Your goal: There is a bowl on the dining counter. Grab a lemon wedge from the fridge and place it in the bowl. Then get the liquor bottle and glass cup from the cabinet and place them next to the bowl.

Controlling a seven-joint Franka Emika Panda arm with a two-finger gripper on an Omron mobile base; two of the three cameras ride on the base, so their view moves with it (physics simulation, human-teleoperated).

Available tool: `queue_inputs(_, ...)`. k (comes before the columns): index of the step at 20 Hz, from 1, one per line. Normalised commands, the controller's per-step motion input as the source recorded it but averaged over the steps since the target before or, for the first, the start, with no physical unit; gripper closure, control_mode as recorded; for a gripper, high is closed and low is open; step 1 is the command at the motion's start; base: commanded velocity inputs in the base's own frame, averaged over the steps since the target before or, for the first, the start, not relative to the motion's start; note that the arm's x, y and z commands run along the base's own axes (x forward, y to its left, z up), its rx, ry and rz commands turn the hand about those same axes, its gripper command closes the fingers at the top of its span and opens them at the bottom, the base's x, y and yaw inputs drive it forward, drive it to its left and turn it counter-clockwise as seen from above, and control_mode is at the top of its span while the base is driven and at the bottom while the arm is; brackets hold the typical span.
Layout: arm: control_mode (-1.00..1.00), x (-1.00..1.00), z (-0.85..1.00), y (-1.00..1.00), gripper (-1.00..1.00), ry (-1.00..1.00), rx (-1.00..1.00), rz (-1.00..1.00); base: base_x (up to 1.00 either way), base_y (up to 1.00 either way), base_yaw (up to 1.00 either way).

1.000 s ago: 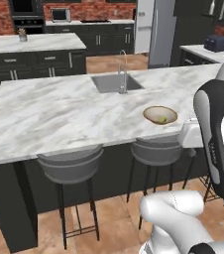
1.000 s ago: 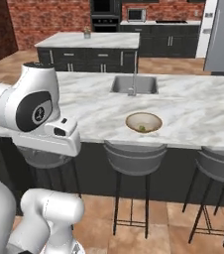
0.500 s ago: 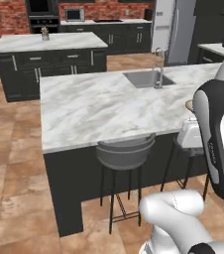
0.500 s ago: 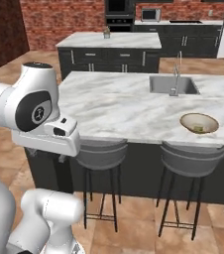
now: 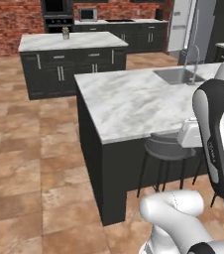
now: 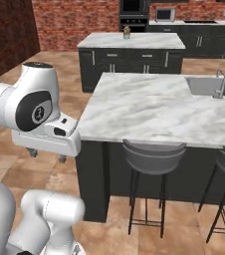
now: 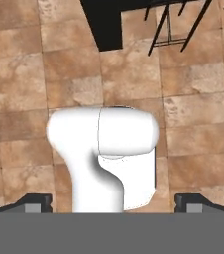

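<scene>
Since the earlier frames the base has driven on, so both base views have shifted: the marble tabletop has slid toward the right of each picture and the bowl seen on it before has passed off the right edge, apart perhaps from a dark sliver at the frame's border.

Left base view: the marble tabletop (image 5: 134,101) fills the centre and right, its sink (image 5: 177,75) with a faucet at the upper right. A grey stool (image 5: 166,148) is tucked under its near edge at the lower right. A second island (image 5: 72,42) stands at the upper left, a small jar on it.

Right base view: the tabletop (image 6: 154,107) spreads across the centre and right, the sink (image 6: 206,85) at the right edge. Two stools (image 6: 152,158) stand beneath, lower centre and lower right. The far island (image 6: 132,41) sits at top centre.

Hand view: the pincer (image 7: 113,203) points down at the tiled floor (image 7: 29,89), its fingertips (image 7: 34,202) spread wide at the bottom corners, holding nothing. Stool legs (image 7: 171,25) cross the upper right.
</scene>
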Motion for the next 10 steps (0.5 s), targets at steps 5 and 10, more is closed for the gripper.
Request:
queue_inputs(5,1.00,0.00,0.00,0.00,-1.00,0.00,0.00,0.00,0.04,1.00,0.00)
queue_inputs(10,1.00,0.00,0.00,0.00,-1.00,0.00,0.00,0.00,0.32,1.00,-0.05)
